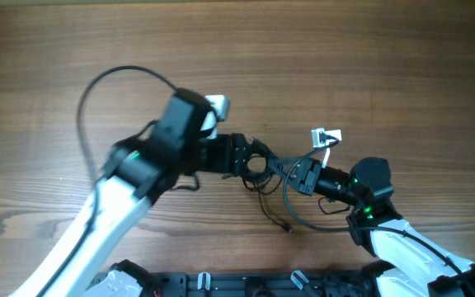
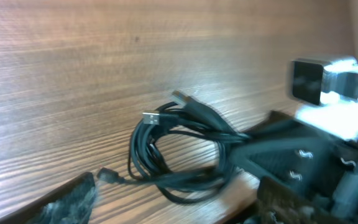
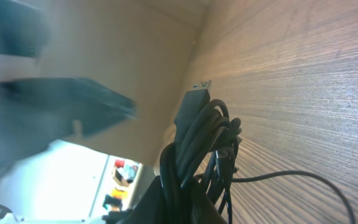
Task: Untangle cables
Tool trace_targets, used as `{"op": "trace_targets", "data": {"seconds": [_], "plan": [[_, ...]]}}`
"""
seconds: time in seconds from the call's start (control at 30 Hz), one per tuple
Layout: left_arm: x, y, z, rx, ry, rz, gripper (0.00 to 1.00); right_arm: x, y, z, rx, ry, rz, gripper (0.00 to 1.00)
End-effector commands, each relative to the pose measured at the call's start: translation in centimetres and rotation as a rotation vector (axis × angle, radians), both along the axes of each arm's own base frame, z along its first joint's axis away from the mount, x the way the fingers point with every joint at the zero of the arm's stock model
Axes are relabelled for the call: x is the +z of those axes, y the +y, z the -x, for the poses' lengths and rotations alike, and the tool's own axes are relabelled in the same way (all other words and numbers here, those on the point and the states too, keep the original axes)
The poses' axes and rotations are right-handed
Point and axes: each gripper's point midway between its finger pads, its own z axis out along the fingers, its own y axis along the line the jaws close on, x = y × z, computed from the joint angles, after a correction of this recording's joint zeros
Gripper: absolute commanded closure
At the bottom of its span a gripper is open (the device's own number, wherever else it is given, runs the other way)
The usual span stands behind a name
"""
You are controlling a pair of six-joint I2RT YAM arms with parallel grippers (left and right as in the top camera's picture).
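Note:
The cables (image 1: 272, 175) form a tangled black bundle at the table's middle, between the two arms. My right gripper (image 1: 293, 173) is shut on the bundle from the right, and the cords (image 3: 199, 146) rise from between its fingers with a USB plug (image 3: 196, 93) on top. My left gripper (image 1: 254, 163) is open right beside the bundle on its left. In the left wrist view the coiled cables (image 2: 166, 152) lie ahead of the spread fingers (image 2: 70, 200), with two plugs (image 2: 151, 117) sticking up. One strand (image 1: 291, 221) trails toward the front edge.
The wooden table (image 1: 369, 58) stretches around both arms. A thin black wire (image 1: 105, 78) arcs from the left arm over the table's left part. White camera blocks sit on the left wrist (image 1: 217, 106) and on the right wrist (image 1: 326, 137).

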Motion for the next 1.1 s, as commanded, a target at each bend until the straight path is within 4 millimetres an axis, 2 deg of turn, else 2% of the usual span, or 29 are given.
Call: {"op": "trace_targets", "data": {"seconds": [0.0, 0.07, 0.17, 0.27, 0.33, 0.4, 0.5, 0.63, 0.8, 0.93, 1.0, 1.07], "plan": [[3.5, 1.4, 1.4, -0.104, -0.163, -0.012, 0.0, 0.9, 0.8, 1.9, 0.148, -0.177, 0.029, 0.9], [3.7, 1.7, 2.1, -0.163, -0.202, -0.042, 0.0, 1.1, 1.1, 3.5, 0.244, -0.251, 0.028, 0.9], [3.0, 1.9, 2.8, -0.241, -0.206, -0.085, 0.0, 2.0, 1.3, 6.4, 0.416, -0.358, -0.003, 0.9], [2.8, 0.0, 4.6, -0.417, -0.197, -0.007, 0.0, 2.7, 1.2, 7.8, 0.503, -0.416, -0.027, 0.93], [2.4, -0.9, 6.0, -0.548, -0.204, 0.036, 0.04, 3.0, 0.9, 8.2, 0.533, -0.435, -0.034, 0.95], [1.2, -1.0, 6.7, -0.61, -0.189, 0.034, 0.09, 3.1, 0.6, 8.4, 0.554, -0.444, -0.038, 0.95], [0.0, -1.1, 8.2, -0.711, -0.155, 0.05, 0.09, 3.1, -0.1, 8.3, 0.558, -0.447, -0.038, 0.94], [0.4, -2.1, 10.7, -0.902, -0.17, 0.157, 0.07, 3.1, -0.5, 8.3, 0.56, -0.447, -0.038, 0.94], [-0.7, -2.8, 10.2, -0.932, -0.133, 0.184, 0.06, 3.1, -0.8, 9.6, 0.638, -0.455, -0.053, 0.94], [-1.8, -3.7, 9.8, -0.973, -0.109, 0.211, 0.05, 3.2, -0.8, 9.7, 0.641, -0.465, -0.053, 0.94], [-2.7, -4.2, 9.6, -0.984, -0.085, 0.211, 0.06, 3.2, -0.8, 9.6, 0.64, -0.468, -0.052, 0.94], [-3.5, -4.8, 9.3, -0.997, -0.069, 0.21, 0.12, 3.2, -0.8, 9.7, 0.64, -0.467, -0.053, 0.94]]}}
